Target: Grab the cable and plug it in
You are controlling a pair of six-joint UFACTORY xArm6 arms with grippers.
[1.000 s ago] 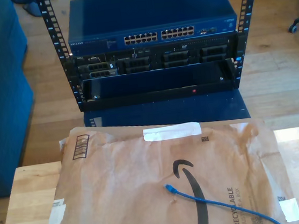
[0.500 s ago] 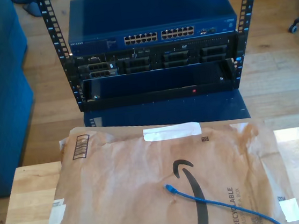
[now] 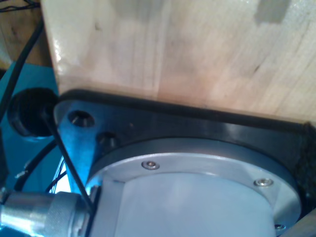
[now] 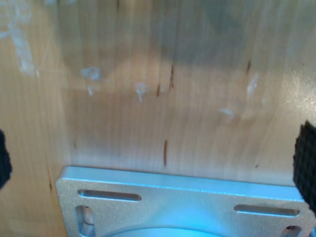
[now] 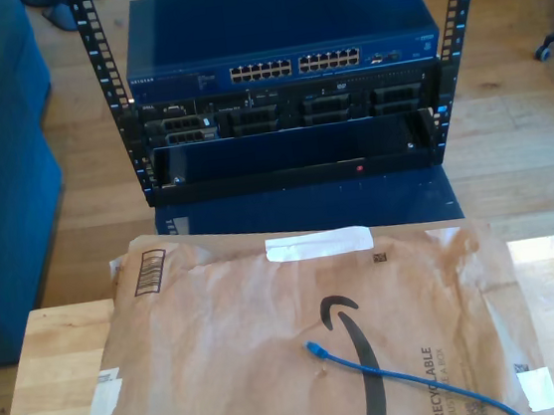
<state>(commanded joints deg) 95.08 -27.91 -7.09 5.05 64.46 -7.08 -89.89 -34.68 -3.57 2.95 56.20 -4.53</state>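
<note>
The cable [image 5: 407,378] lies loose on the brown paper mailer [image 5: 234,353], toward the exterior view's near right, light and floppy, best pinched just behind its plug [image 5: 315,348]; both grippers' fingers are spread wide.

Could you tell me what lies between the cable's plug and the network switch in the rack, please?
In the exterior view, from the cable's plug: brown paper mailer, its white tape strip, then a dark blue panel below the switch.

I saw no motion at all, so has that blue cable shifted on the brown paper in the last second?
No. The cable has its plug just below the black printed arrow on the paper mailer, exactly as before.
</note>
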